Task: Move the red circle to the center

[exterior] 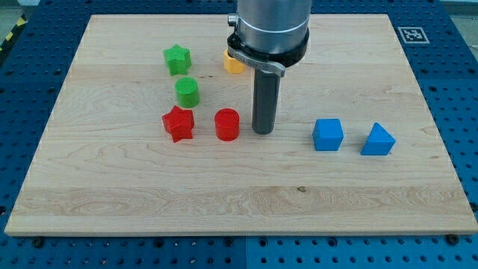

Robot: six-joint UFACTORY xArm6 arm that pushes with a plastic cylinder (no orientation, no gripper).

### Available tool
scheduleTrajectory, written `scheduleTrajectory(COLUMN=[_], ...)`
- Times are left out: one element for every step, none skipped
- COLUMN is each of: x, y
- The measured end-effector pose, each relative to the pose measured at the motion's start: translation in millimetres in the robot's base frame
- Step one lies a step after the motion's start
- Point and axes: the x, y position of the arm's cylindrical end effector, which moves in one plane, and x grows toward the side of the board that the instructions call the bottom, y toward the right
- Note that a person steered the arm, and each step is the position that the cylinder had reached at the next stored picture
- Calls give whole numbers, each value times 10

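No claw is in view, so its state cannot be told. My tip (262, 132) stands on the table (224, 198) just beside the red circle (226, 124), on the view's right. A red star (178, 123) sits near the circle's other side.

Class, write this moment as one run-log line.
task: red circle to center | my tip: just right of it, contact unclear | red star: left of circle

The red circle, a short red plastic cylinder (227, 124), stands upright near the wooden board's middle, slightly toward its left edge.
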Motion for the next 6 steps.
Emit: scheduleTrajectory(x=[265,534,459,402,223,60], y=[0,-102,-471,-526,-580,-593])
